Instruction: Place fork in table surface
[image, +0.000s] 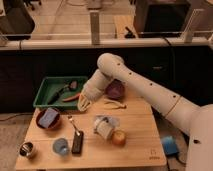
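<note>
A thin silver fork (73, 123) lies on the wooden table (137, 127), just above a black rectangular object (77, 142). My gripper (84, 104) points down at the right edge of the green tray (44, 90), a little above and to the right of the fork. I see nothing in it. The white arm reaches in from the right.
The green tray holds dark and orange-handled utensils (67, 91). A purple bowl (115, 90) sits behind the arm, with a tong-like tool (115, 104) in front of it. A red bowl with a blue item (48, 119), a blue cup (61, 146), a metal can (27, 149), a tipped white cup (104, 128) and an orange object (119, 137) stand on the table.
</note>
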